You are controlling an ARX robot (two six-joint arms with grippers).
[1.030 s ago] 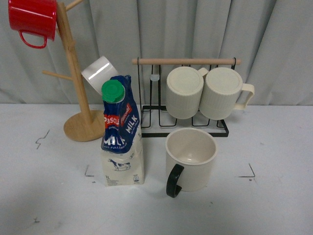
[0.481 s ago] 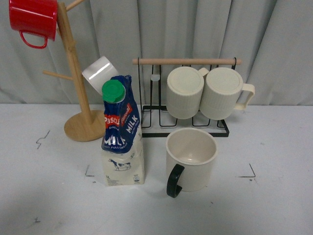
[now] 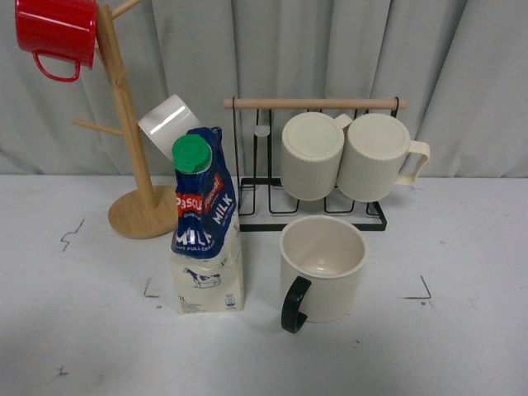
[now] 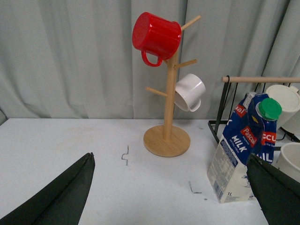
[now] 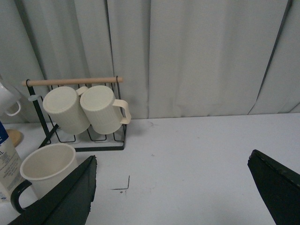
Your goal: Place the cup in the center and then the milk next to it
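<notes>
1. Nearest to us, in the left wrist view, our left pincer [image 4: 171,197] is spread wide, its two dark fingers [image 4: 61,197] far apart with nothing held between them; only bare worktop [image 4: 70,154] lies in the gap.
2. Our right pincer [image 5: 180,199] is likewise splayed wide and holds nothing, hanging above open worktop at the cup's 3 o'clock side.
3. In the front view neither arm shows. The cup [image 3: 322,270] stands upright inside the center [image 3: 379,326], the patch framed by small black corner marks, with its black handle [image 3: 294,305] turned to about 7 o'clock.
4. The milk [image 3: 206,223] stands upright at the cup's 9 o'clock, near it but apart, just inside the corner mark [image 3: 149,289] on that side, green cap [image 3: 191,153] on top.
5. Beyond, at the cup's 12 o'clock, a black wire rack [image 3: 309,198] with a wooden bar carries two ribbed cream mugs [image 3: 346,155] lying on their sides, touching one another.
6. At 10 o'clock from the milk, a wooden mug tree [image 3: 132,148] bears a white mug [image 3: 169,124] and, higher up, a red mug [image 3: 56,35].
7. Farthest off hangs a grey curtain [image 3: 330,49].
</notes>
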